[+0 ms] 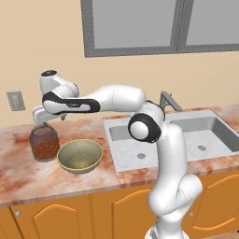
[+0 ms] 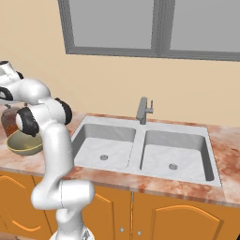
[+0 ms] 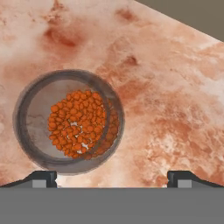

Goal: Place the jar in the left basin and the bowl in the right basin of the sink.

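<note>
The jar (image 1: 45, 142) is clear glass with reddish-brown granules and stands upright on the counter at the left. Right beside it, toward the sink, sits the olive-tan bowl (image 1: 80, 155). My gripper (image 1: 44, 122) hangs just above the jar's mouth, pointing down. In the hand view I look straight down into the jar (image 3: 70, 120), and the gripper (image 3: 113, 177) is open with its tips wide apart and nothing between them. The sink's left basin (image 1: 123, 144) and right basin (image 1: 212, 128) are both bare. The arm partly hides the jar (image 2: 8, 123) and the bowl (image 2: 22, 144).
A grey faucet (image 1: 169, 100) rises behind the sink's divider. The marbled reddish counter (image 1: 18, 179) runs around the sink, with orange cabinet doors below. A wall outlet (image 1: 15, 101) sits at the far left and a window (image 1: 140, 23) above.
</note>
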Available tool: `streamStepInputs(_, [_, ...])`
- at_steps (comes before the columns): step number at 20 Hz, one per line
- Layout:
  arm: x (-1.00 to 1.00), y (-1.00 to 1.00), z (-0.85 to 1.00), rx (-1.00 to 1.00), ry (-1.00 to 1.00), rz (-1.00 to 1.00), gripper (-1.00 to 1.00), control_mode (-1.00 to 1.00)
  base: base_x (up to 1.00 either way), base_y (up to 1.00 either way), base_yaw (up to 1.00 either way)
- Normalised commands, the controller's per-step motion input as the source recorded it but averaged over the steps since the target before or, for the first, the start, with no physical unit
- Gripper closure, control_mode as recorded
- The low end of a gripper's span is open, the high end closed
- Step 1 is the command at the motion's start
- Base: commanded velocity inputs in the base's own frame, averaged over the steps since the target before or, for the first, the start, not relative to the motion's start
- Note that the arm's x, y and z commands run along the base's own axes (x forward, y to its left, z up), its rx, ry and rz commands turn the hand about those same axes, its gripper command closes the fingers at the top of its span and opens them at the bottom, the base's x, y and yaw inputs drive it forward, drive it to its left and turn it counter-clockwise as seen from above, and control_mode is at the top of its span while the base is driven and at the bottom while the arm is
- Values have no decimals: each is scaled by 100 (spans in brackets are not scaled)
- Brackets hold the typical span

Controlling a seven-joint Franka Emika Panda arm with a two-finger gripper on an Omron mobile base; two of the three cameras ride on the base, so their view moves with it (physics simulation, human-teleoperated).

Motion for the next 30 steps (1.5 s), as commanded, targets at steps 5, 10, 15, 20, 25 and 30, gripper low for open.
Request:
streamStepInputs(5, [27,9,-22,-1,0,0,-100,-100,0,0,0])
streamStepInputs(10, [31,9,-21,0,0,0,-100,-100,0,0,0])
streamStepInputs(15, [32,11,-20,0,-1,0,-100,-100,0,0,0])
streamStepInputs(20, [22,11,-17,0,0,0,-100,-100,0,0,0])
streamStepInputs(25, [12,9,-12,0,1,0,-100,-100,0,0,0])
streamStepInputs(30, [16,3,-10,0,1,0,-100,-100,0,0,0])
